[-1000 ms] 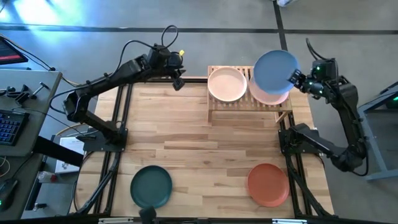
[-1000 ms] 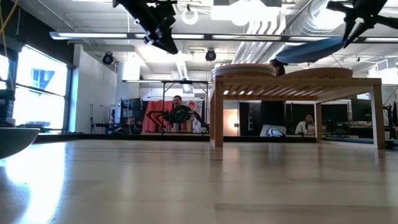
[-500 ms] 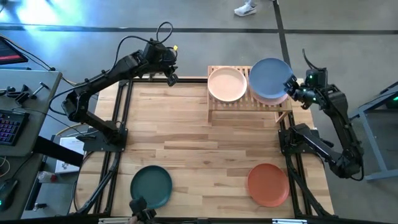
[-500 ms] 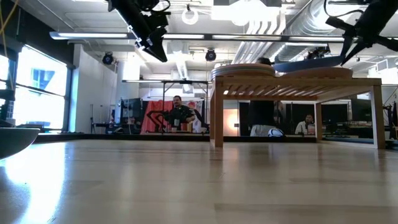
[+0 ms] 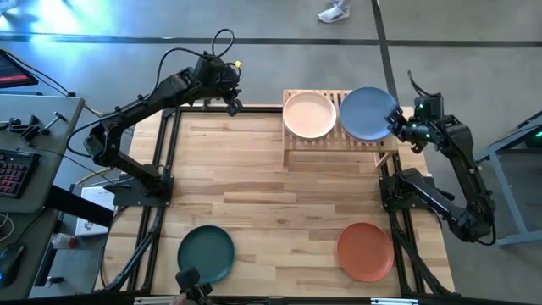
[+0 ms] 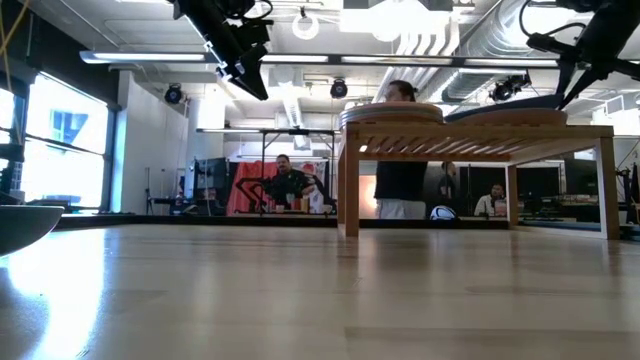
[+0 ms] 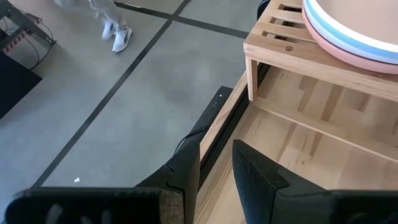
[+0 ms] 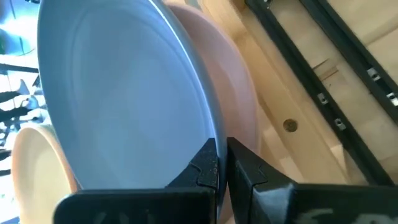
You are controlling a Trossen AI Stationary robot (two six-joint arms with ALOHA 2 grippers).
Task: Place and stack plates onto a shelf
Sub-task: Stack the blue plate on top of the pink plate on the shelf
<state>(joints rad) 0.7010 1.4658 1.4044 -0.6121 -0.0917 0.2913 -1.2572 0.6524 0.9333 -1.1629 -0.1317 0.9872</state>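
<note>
My right gripper (image 5: 396, 125) has come down since a second ago: the blue plate (image 5: 367, 114) that I carried tilted above the shelf (image 5: 339, 142) now lies nearly flat on the pink plate (image 8: 233, 93) at the shelf's right end, covering it almost wholly in the high view. My right fingers (image 8: 208, 165) are pressed together on the blue plate's rim at its right edge, beside the shelf's right end. The peach plate (image 5: 309, 114) sits on a stack at the shelf's left end, just beside the blue one; the left wrist view shows a pale blue layer and a pink one under it.

My left gripper (image 5: 230, 100) has drawn back a little toward the bench's far left edge and hangs high over the frame rail there, fingers (image 7: 186, 174) a little apart, holding nothing.

A person (image 6: 400, 150) now stands behind the shelf in the low view.

The shelf stands at the far edge of the bench (image 5: 279, 203), toward the right. The middle of the bench lies bare. The dark green plate (image 5: 206, 253) rests near the front left edge, the terracotta plate (image 5: 365, 251) near the front right, well apart from each other and from the shelf.
</note>
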